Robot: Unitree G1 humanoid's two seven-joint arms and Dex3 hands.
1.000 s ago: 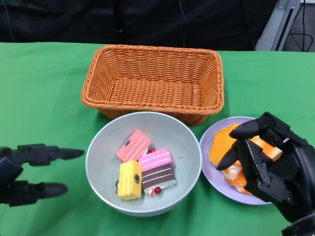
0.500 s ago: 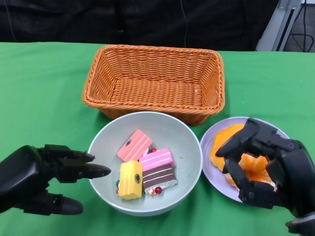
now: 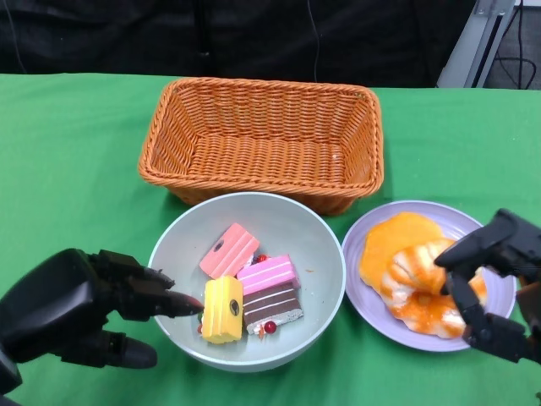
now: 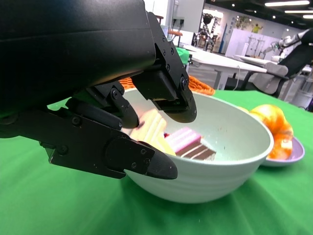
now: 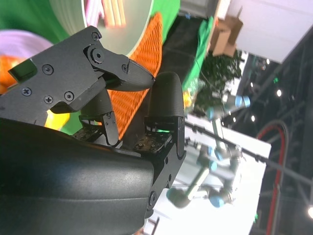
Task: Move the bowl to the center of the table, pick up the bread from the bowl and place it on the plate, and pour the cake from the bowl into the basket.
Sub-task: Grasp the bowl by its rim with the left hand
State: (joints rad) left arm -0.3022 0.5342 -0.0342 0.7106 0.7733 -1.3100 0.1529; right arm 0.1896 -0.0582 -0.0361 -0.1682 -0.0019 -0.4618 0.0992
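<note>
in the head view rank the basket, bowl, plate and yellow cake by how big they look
1. wicker basket, largest, though it sits farthest from the camera.
2. bowl.
3. plate, somewhat smaller than the bowl; the right hand covers part of its edge, so this gap is less sure.
4. yellow cake, smallest.

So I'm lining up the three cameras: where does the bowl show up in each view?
Head view: the bowl sits at lower centre, in front of the basket, cakes inside.
Right wrist view: a good part of it at the top edge, cakes visible inside, above the black fingers.
Left wrist view: it fills the middle, behind the fingers.
Shared landmark: the orange basket, also seen in the right wrist view and the left wrist view.
</note>
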